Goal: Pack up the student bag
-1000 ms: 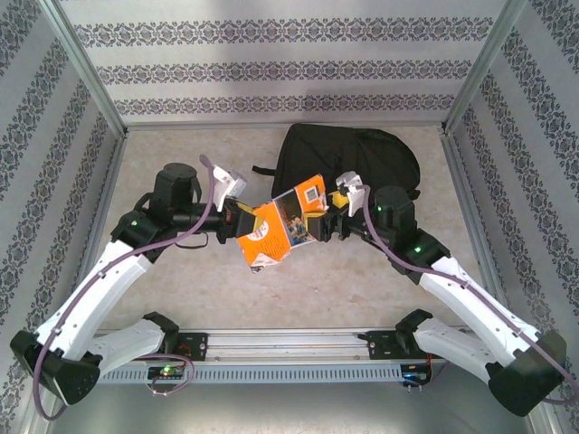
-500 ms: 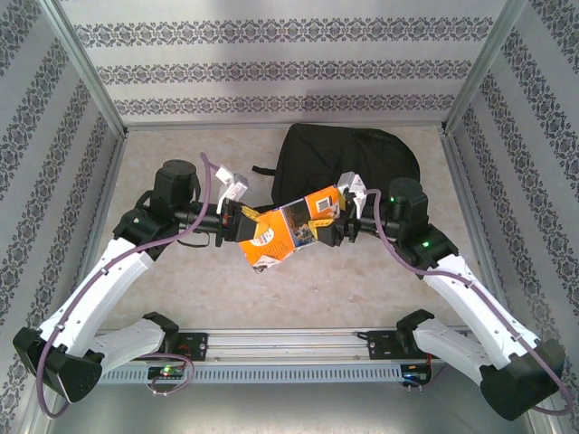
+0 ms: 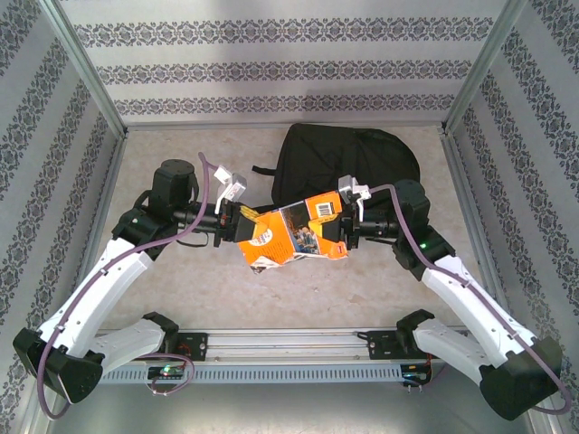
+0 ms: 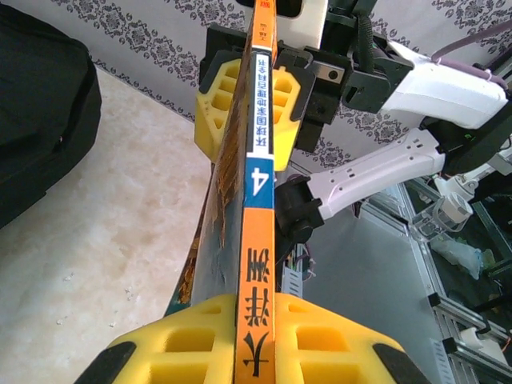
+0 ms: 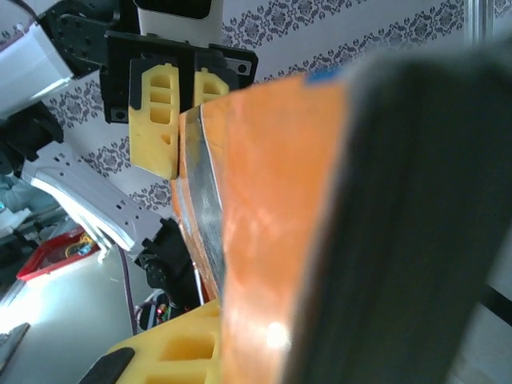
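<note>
1. Top external view: the student bag [image 3: 362,155], black and soft, is seen lying flat at the far side of the table [image 3: 181,289], right of centre and close to the patterned back wall [image 3: 271,72].
2. Same view: an orange book [image 3: 294,233] is held between the two arms, just in front of the bag's near edge. The left gripper [image 3: 241,223] is closed on the book's left end and the right gripper [image 3: 342,226] on its right end.
3. Left wrist view: the book's spine, marked with a white "4" on blue, is pinched between this gripper's yellow fingers [image 4: 336,352], narrowly set. At the far end, the right gripper's yellow fingers are pressed against both faces. The bag is noted at the left edge, resting on the table, apart from the book.
4. Right wrist view: the orange cover is seen close to the lens. The left gripper is clamped on the far edge. A dark blur at right cannot be identified.
</note>
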Available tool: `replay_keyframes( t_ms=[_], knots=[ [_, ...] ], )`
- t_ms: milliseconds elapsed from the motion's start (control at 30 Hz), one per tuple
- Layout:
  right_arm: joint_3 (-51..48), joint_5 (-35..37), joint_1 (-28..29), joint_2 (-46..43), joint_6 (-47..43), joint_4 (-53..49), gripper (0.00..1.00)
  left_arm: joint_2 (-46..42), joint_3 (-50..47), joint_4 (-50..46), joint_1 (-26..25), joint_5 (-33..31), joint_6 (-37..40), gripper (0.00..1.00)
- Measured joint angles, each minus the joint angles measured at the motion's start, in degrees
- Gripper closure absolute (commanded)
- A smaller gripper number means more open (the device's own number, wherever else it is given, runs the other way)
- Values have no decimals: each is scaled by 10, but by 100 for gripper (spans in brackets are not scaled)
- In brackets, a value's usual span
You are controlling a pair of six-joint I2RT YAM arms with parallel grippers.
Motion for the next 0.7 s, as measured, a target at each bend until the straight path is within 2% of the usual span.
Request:
replay_keyframes(
  t_ms=[100,167,233,333,400,533,600,700],
  knots=[
    [-9,16,-1,-12,40,18,100,2,1,17,2,-20,-15,52],
    [-10,37,-12,-16,79,27,100,3,2,22,2,-64,-25,41],
    [-10,64,-27,-17,111,26,100,4,3,22,5,-123,-35,36],
    [9,126,-47,-15,132,-35,100,13,3,22,17,-210,-61,35],
    [33,191,-49,-11,132,-96,100,26,5,23,24,-259,-80,34],
    [65,382,-51,-30,139,-206,100,83,31,23,26,-329,-123,36],
    [65,476,-66,-63,153,-251,100,130,55,25,26,-362,-145,35],
    [75,580,-91,-105,170,-299,100,207,92,27,26,-400,-173,31]
  ],
)
